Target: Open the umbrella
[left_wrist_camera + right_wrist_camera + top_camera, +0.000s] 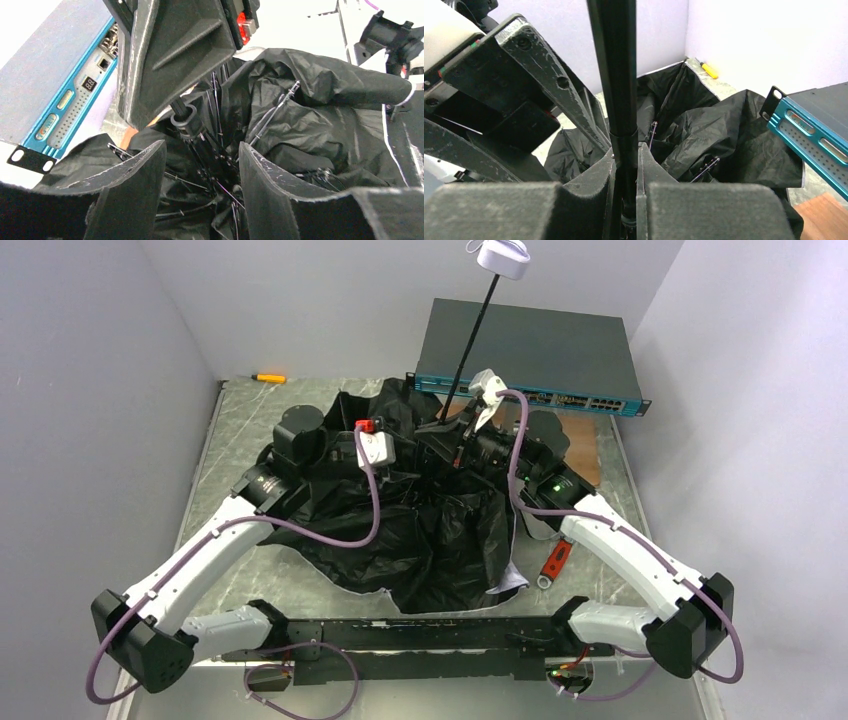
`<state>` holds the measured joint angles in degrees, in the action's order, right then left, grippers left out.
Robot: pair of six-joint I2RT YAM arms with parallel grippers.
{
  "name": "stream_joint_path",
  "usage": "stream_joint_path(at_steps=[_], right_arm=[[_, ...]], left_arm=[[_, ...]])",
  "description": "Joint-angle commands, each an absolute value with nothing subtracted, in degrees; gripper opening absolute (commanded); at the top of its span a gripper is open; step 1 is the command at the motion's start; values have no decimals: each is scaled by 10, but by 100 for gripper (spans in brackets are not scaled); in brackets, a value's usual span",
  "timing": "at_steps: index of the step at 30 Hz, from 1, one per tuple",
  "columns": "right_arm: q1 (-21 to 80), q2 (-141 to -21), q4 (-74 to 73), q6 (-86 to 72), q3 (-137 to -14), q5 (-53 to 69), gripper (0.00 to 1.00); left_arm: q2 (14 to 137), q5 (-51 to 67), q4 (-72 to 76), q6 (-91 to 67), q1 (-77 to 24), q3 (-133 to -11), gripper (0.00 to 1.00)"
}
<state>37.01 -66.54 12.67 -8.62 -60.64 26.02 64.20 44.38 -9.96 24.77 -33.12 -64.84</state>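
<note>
1. At mid-frame in the top view, the umbrella (pixel 430 530) lies on the worktop (pixel 240 410) as a crumpled heap, black face up, its canopy not yet spread.
2. Its shaft (pixel 472 335) slants up toward the top of the frame, ending in the pale handle (pixel 503 258), in front of the box (pixel 530 350).
3. The right hand (pixel 626 160) is clamped on the shaft low down, probably to brace it.
4. The left hand (pixel 202 160) has its fingers apart with nothing between them, and it faces the runner (pixel 186 120) just beyond.
5. This split suggests that one hand anchors the shaft while the other drives the runner along it.
6. Thin ribs (pixel 272 112) lie tangled in the fabric and could snag.
</note>
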Motion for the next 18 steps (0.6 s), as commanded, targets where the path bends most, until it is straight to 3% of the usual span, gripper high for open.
stream_joint_path(at_steps=[1, 6, 7, 9, 11, 18], right_arm=[[378, -664, 184, -99, -641, 254, 0], [380, -667, 183, -96, -647, 256, 0], [380, -666, 180, -95, -647, 260, 0], [382, -666, 181, -96, -640, 269, 0], [387, -667, 188, -95, -632, 279, 0], [406, -677, 206, -92, -635, 287, 0]], left_arm=[[652, 384, -37, 250, -355, -647, 62], [661, 371, -64, 262, -366, -623, 83], [652, 369, -54, 261, -365, -613, 81], [634, 385, -17, 253, -362, -596, 58], [628, 407, 17, 234, -365, -590, 45], [644, 383, 75, 146, -370, -588, 48]])
